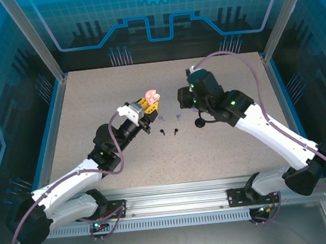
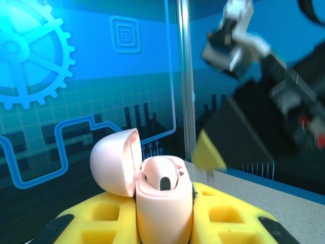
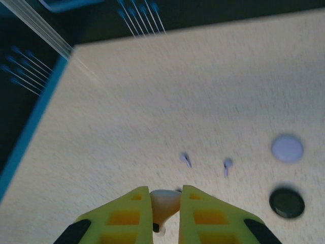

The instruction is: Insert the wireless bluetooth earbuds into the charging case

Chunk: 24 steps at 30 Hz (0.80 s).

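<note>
Above the table (image 1: 92,106), left jaws clamp the open pink case (image 2: 165,203), right jaws pinch a pink earbud (image 3: 165,202).

Top view looks down on the table (image 1: 82,124); right wrist nearer, left wrist level.

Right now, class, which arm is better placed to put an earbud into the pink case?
Likely right: the right gripper pinches a pale pink earbud, while the left gripper is occupied holding the open pink case.
</note>
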Each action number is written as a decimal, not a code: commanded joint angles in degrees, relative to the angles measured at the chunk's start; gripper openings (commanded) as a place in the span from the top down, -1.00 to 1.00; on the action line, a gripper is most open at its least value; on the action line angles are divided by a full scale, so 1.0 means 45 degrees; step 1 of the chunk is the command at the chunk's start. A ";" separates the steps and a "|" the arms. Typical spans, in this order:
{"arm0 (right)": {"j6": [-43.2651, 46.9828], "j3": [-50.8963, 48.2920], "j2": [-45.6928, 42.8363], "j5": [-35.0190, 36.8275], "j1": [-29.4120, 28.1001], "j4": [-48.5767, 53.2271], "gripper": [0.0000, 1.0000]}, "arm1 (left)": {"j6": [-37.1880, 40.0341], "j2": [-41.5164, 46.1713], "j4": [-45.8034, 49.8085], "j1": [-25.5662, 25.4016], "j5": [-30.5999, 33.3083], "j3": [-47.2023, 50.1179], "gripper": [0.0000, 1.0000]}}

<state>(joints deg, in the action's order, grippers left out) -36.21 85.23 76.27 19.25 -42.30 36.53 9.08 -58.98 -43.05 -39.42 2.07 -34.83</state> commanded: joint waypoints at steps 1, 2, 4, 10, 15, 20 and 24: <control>0.1767 0.0596 -0.0538 -0.0540 0.0144 -0.0826 0.71 | -0.0045 -0.0185 0.0081 0.0107 -0.1026 -0.0668 1.00; 0.2054 0.0711 -0.0689 -0.0814 0.0171 -0.1080 0.71 | -0.0031 -0.0258 0.0194 0.0090 -0.1210 -0.0794 1.00; 0.2525 0.0981 -0.0902 -0.1449 0.0202 -0.1391 0.70 | -0.0027 -0.0368 0.0345 0.0085 -0.1479 -0.1001 1.00; 0.3251 0.1821 -0.0826 -0.3262 0.0276 -0.1185 0.69 | -0.0135 -0.0818 0.0332 0.0026 -0.1688 -0.1387 1.00; 0.3386 0.1725 -0.0758 -0.4101 0.0262 -0.1258 0.69 | -0.0090 -0.1045 0.0311 -0.0125 -0.1632 -0.1541 1.00; 0.3340 0.1378 -0.0741 -0.4731 0.0206 -0.1420 0.69 | -0.0046 -0.1172 0.0316 -0.0204 -0.1439 -0.1627 1.00; 0.3302 0.1085 -0.0682 -0.4935 0.0158 -0.1452 0.69 | -0.0007 -0.1286 0.0274 -0.0246 -0.1398 -0.1681 1.00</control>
<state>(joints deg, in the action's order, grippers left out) -22.20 91.00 72.93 -0.64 -41.63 31.33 9.04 -64.34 -40.53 -40.12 -3.95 -40.07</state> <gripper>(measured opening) 0.158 0.222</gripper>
